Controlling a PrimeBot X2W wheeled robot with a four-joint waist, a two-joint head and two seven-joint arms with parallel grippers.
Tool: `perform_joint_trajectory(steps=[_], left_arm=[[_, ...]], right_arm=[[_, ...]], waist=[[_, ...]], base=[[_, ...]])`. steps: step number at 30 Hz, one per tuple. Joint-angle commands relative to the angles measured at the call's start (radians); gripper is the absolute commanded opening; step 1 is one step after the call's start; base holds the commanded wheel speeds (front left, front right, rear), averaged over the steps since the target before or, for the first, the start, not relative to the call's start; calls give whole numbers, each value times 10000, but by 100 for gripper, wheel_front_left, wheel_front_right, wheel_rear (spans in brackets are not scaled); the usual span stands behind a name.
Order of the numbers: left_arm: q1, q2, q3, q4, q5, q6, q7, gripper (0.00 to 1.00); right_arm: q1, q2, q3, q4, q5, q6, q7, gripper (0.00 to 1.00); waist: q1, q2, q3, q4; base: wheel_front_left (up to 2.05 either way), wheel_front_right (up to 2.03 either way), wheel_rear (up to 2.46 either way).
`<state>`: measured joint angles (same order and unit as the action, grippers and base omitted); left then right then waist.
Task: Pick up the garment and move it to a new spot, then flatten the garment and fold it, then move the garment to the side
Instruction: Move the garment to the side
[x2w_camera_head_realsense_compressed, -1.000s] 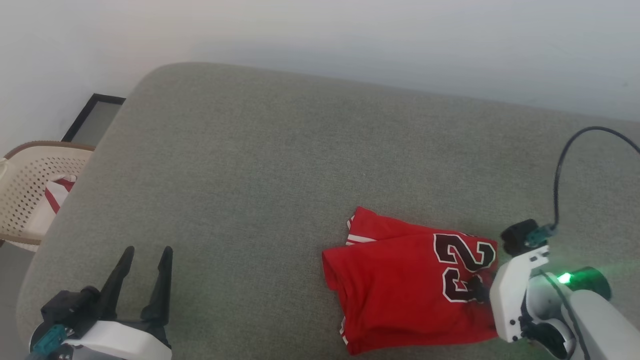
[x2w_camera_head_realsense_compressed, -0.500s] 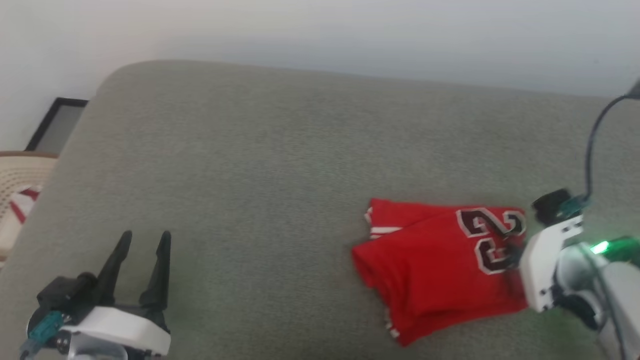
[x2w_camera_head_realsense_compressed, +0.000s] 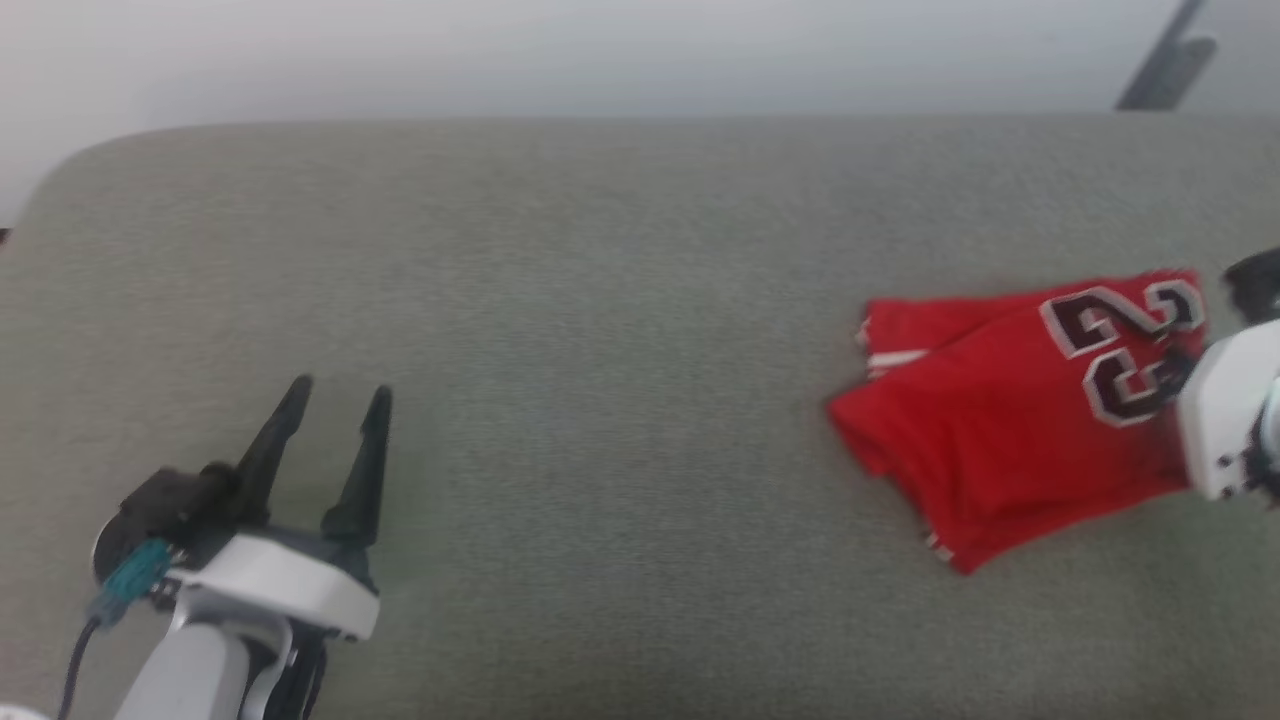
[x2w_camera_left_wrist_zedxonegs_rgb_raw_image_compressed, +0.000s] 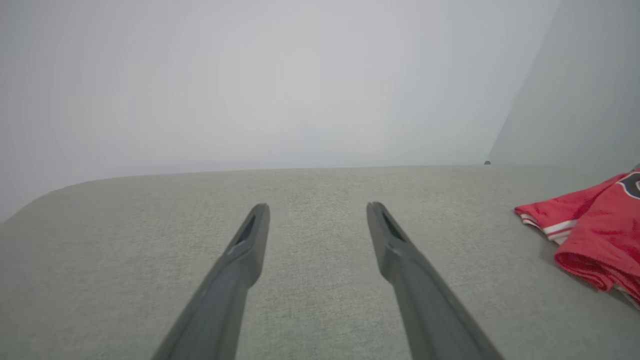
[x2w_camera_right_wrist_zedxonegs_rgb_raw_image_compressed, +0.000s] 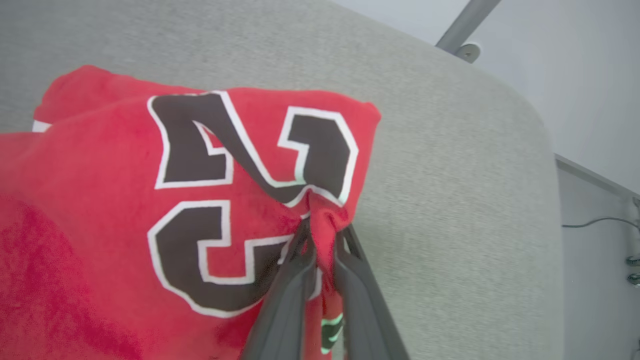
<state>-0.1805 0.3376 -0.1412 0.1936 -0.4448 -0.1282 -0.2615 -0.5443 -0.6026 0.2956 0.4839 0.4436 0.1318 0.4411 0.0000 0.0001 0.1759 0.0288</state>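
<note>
1. We saw the red jersey T-shirt (x2w_camera_head_realsense_compressed: 990, 440) lying as a layered, folded stack on the right part of a grey upholstered cushion (x2w_camera_head_realsense_compressed: 600, 300), close to that cushion's right end.
2. Its black, white-edged number 23 (x2w_camera_right_wrist_zedxonegs_rgb_raw_image_compressed: 180, 165) faced up at the end nearest our right gripper (x2w_camera_right_wrist_zedxonegs_rgb_raw_image_compressed: 324, 227). White stripe trim (x2w_camera_left_wrist_zedxonegs_rgb_raw_image_compressed: 555, 227) showed at the opposite end of the stack.
3. That right gripper had its two dark fingers (x2w_camera_right_wrist_zedxonegs_rgb_raw_image_compressed: 282, 305) pressed together on a bunched ridge of red cloth at the number's edge, pinching the shirt.
4. Our left gripper (x2w_camera_head_realsense_compressed: 340, 387) stood well apart from the shirt, over the left part of the cushion. Its fingers were spread wide, with bare cushion showing between them.
5. A pale wall (x2w_camera_head_realsense_compressed: 500, 50) ran behind the cushion, and a grey metal pole (x2w_camera_right_wrist_zedxonegs_rgb_raw_image_compressed: 465, 22) rose beyond its far right corner.
</note>
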Motion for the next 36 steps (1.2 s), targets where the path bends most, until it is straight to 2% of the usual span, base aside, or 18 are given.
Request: perform_joint_trajectory(steps=[1,12,20,26,36], left_arm=[[-253,35,-93,20,-79,-25,-44,100],[-1749,153,-1215,243,-107,-25,-43,100],[-2707,221,-1939,404,-146,-26,-44,100],[-3387,271,-2435,550,-189,-26,-44,100],[-4171,298,-2947,777,-273,-26,-44,100]], right_arm=[[-237,-93,-7,25,-89,-23,-94,0],[-1679,-998,-252,1024,-814,-23,-1190,0],[-2731,-1210,-732,2339,-1776,-25,-2131,0],[-3354,-1175,-1328,3558,-2772,-23,-2844,0],[-4157,-627,-1876,5341,-3568,-23,-3743,0]], waist=[[0,-1,232,-304],[0,-1,1068,-1202],[0,-1,1714,-1623],[0,-1,2180,-1714],[0,-1,2752,-1728]], base=[[0,0,0],[0,0,0],[0,0,0],[0,0,0],[0,0,0]])
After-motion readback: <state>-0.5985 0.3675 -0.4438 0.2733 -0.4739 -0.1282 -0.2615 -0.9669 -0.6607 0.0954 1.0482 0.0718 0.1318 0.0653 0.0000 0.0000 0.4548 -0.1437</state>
